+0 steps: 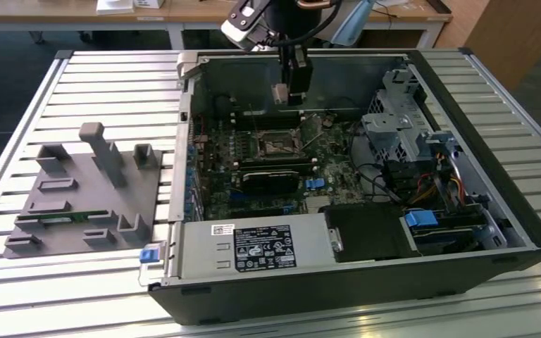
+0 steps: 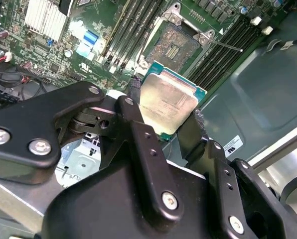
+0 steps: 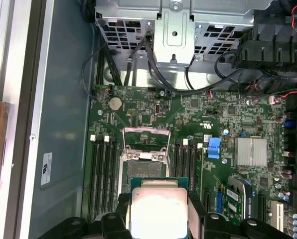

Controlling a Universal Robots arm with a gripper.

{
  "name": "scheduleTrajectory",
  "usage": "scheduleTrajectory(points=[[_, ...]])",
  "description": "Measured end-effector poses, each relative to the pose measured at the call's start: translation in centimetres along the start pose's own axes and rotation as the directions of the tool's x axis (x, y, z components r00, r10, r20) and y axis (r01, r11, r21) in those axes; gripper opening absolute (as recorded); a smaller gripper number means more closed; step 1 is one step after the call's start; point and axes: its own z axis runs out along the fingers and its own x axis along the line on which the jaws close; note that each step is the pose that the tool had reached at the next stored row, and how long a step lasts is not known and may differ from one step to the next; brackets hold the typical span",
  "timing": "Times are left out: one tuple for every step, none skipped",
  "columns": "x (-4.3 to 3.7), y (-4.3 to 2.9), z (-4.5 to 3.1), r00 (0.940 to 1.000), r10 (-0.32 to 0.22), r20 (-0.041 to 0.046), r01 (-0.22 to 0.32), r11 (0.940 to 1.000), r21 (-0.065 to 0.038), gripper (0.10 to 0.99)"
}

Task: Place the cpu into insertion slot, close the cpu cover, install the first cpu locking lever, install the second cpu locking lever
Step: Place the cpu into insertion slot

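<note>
My gripper [image 1: 291,93] hangs inside the open computer case, above the motherboard near the case's far wall. It is shut on the cpu [image 2: 168,102], a flat square chip with a dull silver top and a green rim, pinched by two opposite edges between the black fingers [image 2: 136,94]. In the first wrist view the cpu [image 3: 158,206] sits in the gripper [image 3: 158,199] just short of the insertion slot [image 3: 146,162]. The insertion slot [image 2: 176,45] lies uncovered, its dark centre showing. The cpu cover [image 3: 145,133] stands raised at the slot's far side. In the exterior view the insertion slot [image 1: 275,144] lies below the gripper.
Memory slots [image 3: 101,172] flank the socket on both sides. A metal drive cage [image 1: 393,127] with cables stands on the exterior view's right, and a power supply [image 1: 251,246] sits at the case's near side. A grey fixture [image 1: 87,186] with upright pegs rests on the slatted table [image 1: 110,77].
</note>
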Motion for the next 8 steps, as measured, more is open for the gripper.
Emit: scheduleTrajectory(points=[[0.00,0.00,0.01,1.0000,-0.005,-0.0003,0.005,1.0000,0.000,0.541],[-0.01,-0.01,0.04,0.9999,-0.017,-0.0014,0.017,0.9999,0.000,0.541],[0.00,-0.01,0.09,0.9994,-0.034,-0.0032,0.034,0.9994,0.000,0.541],[0.00,-0.01,0.14,0.9986,-0.052,-0.0051,0.052,0.9986,0.000,0.541],[0.00,-0.02,0.21,0.9978,-0.066,-0.0065,0.066,0.9978,0.000,0.541],[0.00,-0.03,0.29,0.9974,-0.072,-0.0068,0.072,0.9974,0.000,0.541],[0.00,-0.04,0.38,0.9974,-0.072,-0.0068,0.072,0.9974,0.000,0.541],[-0.01,-0.05,0.49,0.9974,-0.072,-0.0069,0.072,0.9974,0.000,0.541]])
